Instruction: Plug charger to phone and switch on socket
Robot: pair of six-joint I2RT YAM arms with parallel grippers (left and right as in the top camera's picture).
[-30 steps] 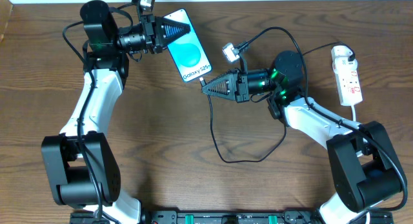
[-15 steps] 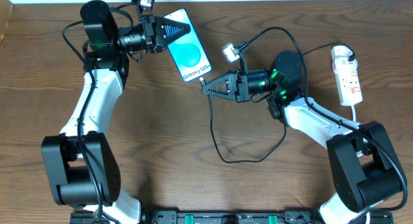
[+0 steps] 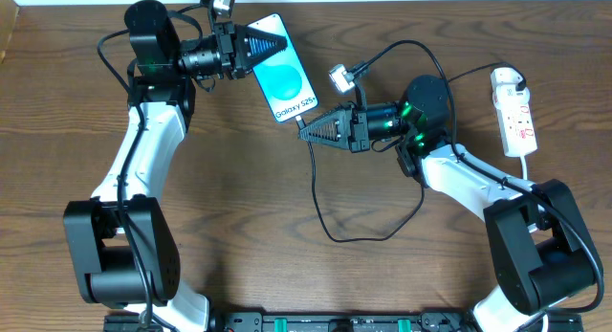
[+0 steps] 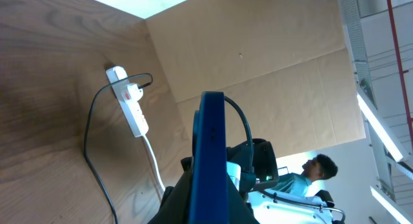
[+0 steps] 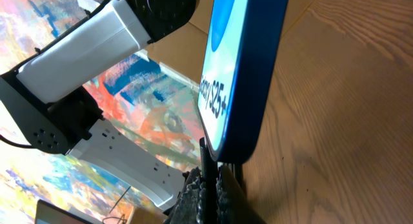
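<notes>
Left gripper (clamped on phone) has nudged it toward right gripper, which pinches charger tip at port; looks unseated, socket untouched.

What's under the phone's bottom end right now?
The right claw, shut on the charger, sits just below the phone. Its fingers and the phone's edge hide whether the tip is in the port.
</notes>
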